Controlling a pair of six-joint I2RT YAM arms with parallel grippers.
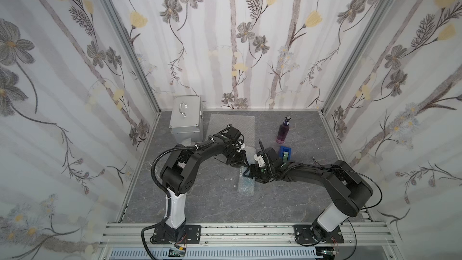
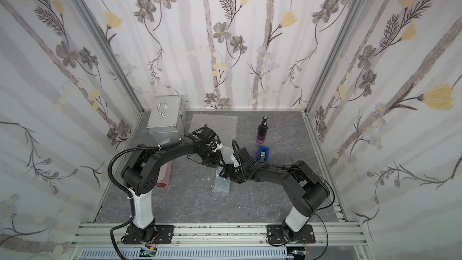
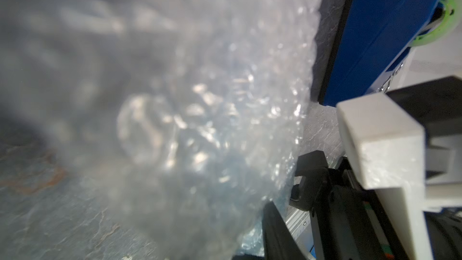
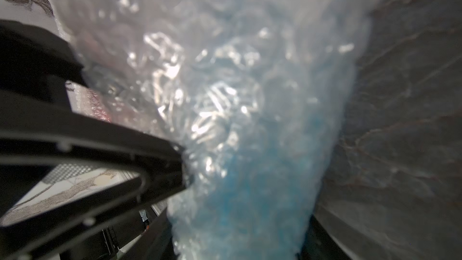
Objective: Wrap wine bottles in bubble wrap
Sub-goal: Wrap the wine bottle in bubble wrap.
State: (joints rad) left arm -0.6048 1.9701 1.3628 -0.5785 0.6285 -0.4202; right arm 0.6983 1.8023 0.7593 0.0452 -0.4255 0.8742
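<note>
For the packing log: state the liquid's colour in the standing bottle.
Purple; the bottle shows best in a top view.

Just behind the tape dispenser (image 1: 285, 153), an upright bottle (image 1: 283, 131) stands on the table (image 1: 200, 203). Left of the dispenser and slightly in front of it lies a wrapped bottle (image 1: 246, 183), and far to its left lies a second wrapped bottle (image 2: 165, 174). Behind and left of the dispenser a bubble wrap sheet (image 1: 232, 122) lies flat, with the metal case (image 1: 185, 118) farther left in the back corner.

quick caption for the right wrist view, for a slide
Close-up of a blue wine bottle blurred inside crinkled bubble wrap, grey marbled table beside it.
</note>
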